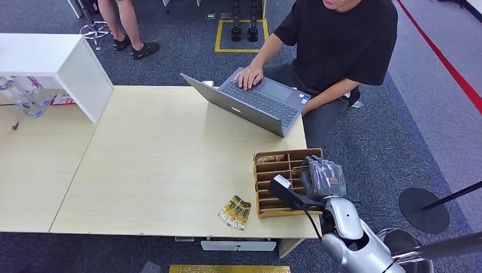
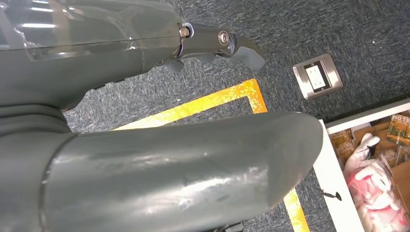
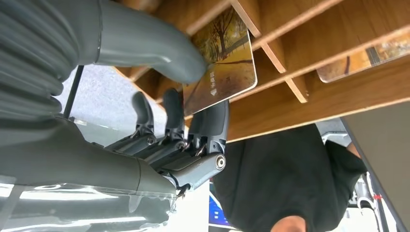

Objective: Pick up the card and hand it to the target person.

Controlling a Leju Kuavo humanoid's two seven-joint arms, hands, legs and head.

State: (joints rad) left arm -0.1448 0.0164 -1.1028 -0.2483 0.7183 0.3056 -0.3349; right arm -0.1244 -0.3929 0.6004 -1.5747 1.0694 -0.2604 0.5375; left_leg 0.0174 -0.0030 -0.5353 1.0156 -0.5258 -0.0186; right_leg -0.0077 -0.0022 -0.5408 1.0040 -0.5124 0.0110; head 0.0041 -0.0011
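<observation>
A card (image 3: 222,63) with an autumn-tree picture is pinched between the thumb and fingers of my right hand (image 3: 183,96), right at the slots of the wooden card box (image 3: 309,96). In the head view my right hand (image 1: 321,179) hovers over the right side of that box (image 1: 284,156) at the table's front right corner. The target person (image 1: 341,40), in a black shirt, sits across the table typing on a laptop (image 1: 250,102). My left hand (image 2: 96,58) hangs over the carpet, fingers apart, holding nothing.
Two loose cards (image 1: 235,212) lie on the table just left of the box, and another card (image 1: 270,159) lies in its top slot. A white block (image 1: 57,62) and bottles (image 1: 23,94) stand far left. Someone's legs (image 1: 128,28) are behind. A black stand base (image 1: 423,210) sits right.
</observation>
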